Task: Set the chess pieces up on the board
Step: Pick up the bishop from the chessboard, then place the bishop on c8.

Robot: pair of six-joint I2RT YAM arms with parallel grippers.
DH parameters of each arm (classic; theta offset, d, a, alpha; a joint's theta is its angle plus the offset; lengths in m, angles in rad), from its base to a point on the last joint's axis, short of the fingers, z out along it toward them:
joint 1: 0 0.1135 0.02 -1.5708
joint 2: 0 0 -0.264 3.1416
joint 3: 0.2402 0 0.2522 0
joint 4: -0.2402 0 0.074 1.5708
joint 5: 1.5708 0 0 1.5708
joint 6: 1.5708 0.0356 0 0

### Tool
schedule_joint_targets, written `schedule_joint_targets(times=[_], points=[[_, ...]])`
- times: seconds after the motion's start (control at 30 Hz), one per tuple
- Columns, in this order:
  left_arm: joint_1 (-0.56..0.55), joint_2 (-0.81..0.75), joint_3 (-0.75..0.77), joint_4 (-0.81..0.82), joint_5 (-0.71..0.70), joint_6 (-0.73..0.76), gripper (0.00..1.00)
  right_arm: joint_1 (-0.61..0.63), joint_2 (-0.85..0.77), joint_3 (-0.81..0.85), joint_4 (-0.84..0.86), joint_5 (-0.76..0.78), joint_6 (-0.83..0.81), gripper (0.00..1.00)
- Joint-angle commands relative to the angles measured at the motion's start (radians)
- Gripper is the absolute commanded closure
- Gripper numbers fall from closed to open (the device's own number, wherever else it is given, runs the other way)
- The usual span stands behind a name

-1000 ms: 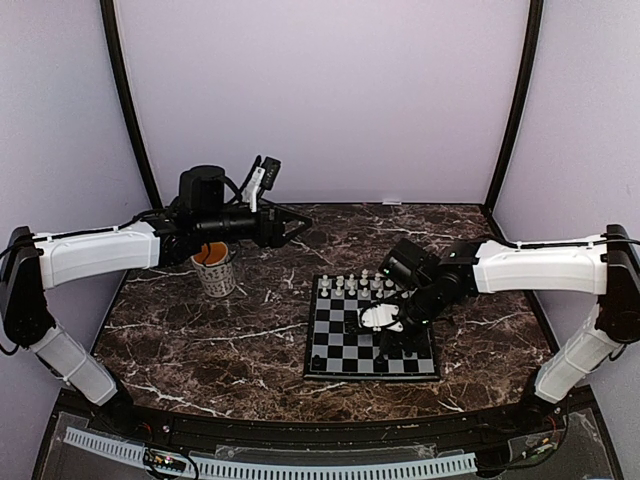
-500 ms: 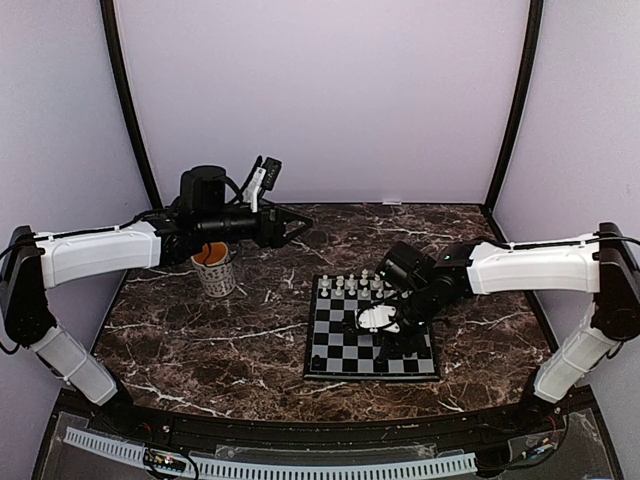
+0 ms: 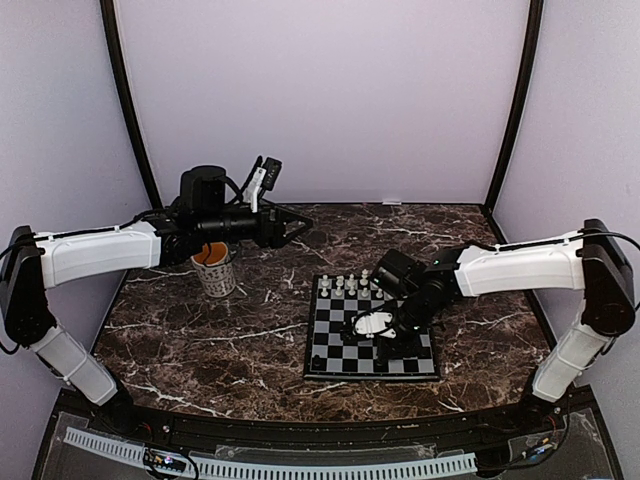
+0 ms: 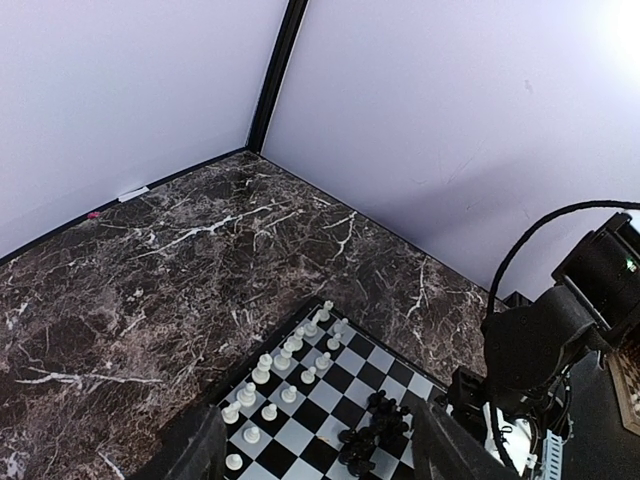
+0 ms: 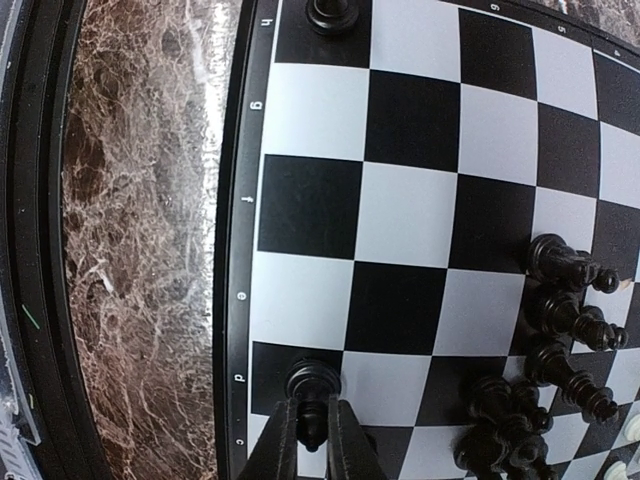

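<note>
The board (image 3: 335, 335) lies right of centre on the marbled table. White chess pieces (image 4: 265, 370) stand in two rows along its far side. A heap of black pieces (image 5: 545, 350) lies near its middle. My right gripper (image 5: 313, 440) is low over the near edge of the board, shut on a black piece (image 5: 313, 385) that stands on a dark square of the edge row. Another black piece (image 5: 330, 12) stands further along that row. My left gripper (image 3: 300, 225) hovers high over the back left of the table, open, its fingers (image 4: 195, 450) wide apart and empty.
A patterned mug (image 3: 215, 268) stands under the left arm at the back left. Purple walls with black corner posts close in the table on three sides. The right arm (image 4: 540, 340) reaches over the right side of the board.
The right arm has shifted slightly left and nearer over the board, still low at the near row. The left arm has not moved.
</note>
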Motion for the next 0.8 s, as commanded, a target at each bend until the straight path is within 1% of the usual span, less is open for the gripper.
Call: schedule_joint_targets(times=[0.0, 0.27, 0.5, 0.77], points=[[-0.002, 0.002, 0.031, 0.001, 0.020, 0.006, 0.35, 0.010, -0.065, 0.012, -0.018, 0.001, -0.002, 0.91], [-0.002, 0.010, 0.032, 0.003, 0.023, 0.003, 0.35, 0.010, -0.162, -0.051, -0.063, 0.007, -0.016, 0.91], [-0.002, 0.016, 0.030, 0.005, 0.027, -0.002, 0.35, 0.010, -0.155, -0.104, -0.045, 0.032, -0.017, 0.91], [-0.001, 0.015, 0.031, 0.005, 0.028, -0.002, 0.35, 0.010, -0.141, -0.114, -0.013, 0.059, -0.010, 0.91]])
